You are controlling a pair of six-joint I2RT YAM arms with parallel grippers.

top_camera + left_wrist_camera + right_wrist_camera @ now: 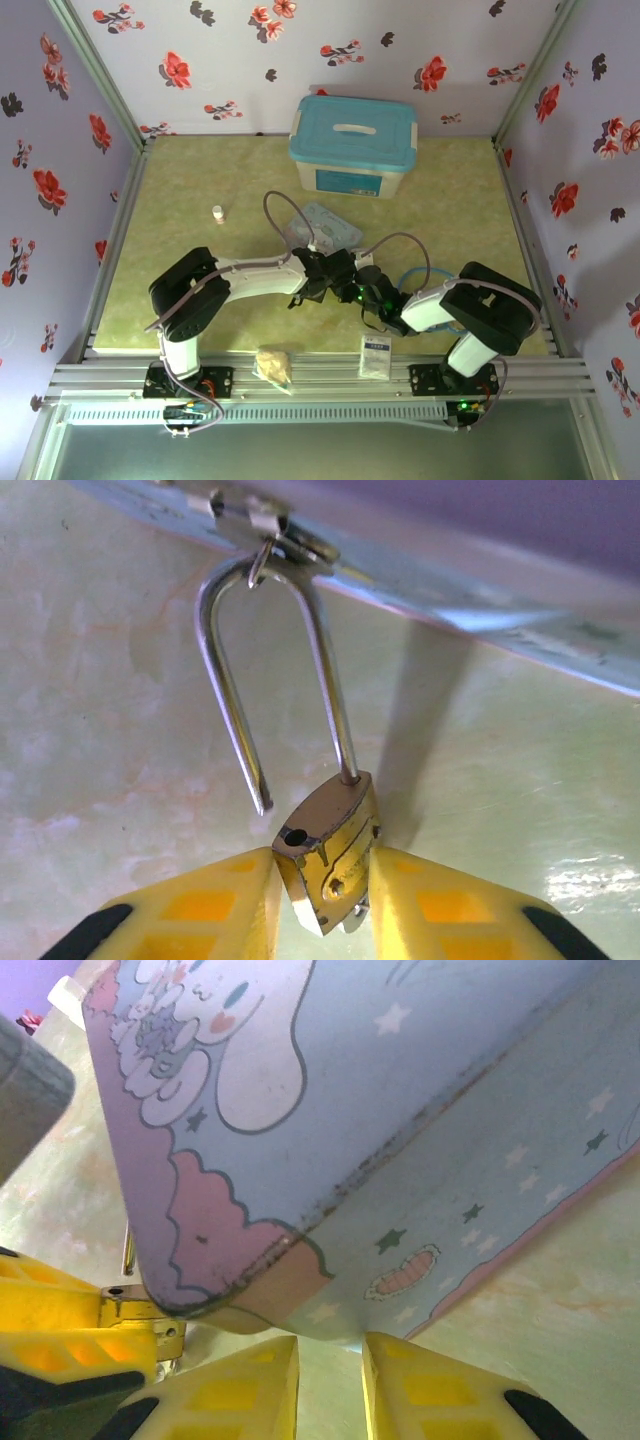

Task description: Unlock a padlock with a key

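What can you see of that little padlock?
The padlock is a brass-coloured block with a silver U-shaped shackle. It is open: one leg sits in the body, the other hangs free beside its hole. The shackle's bend hooks through a metal clasp. The body sits tilted between the yellow fingers of the left gripper; whether they grip it is unclear.

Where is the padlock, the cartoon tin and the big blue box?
padlock (325, 852): left wrist view, on its brass body.
tin (420, 1070): right wrist view, on its wide blue face.
box (385, 140): top external view, on its blue lid.
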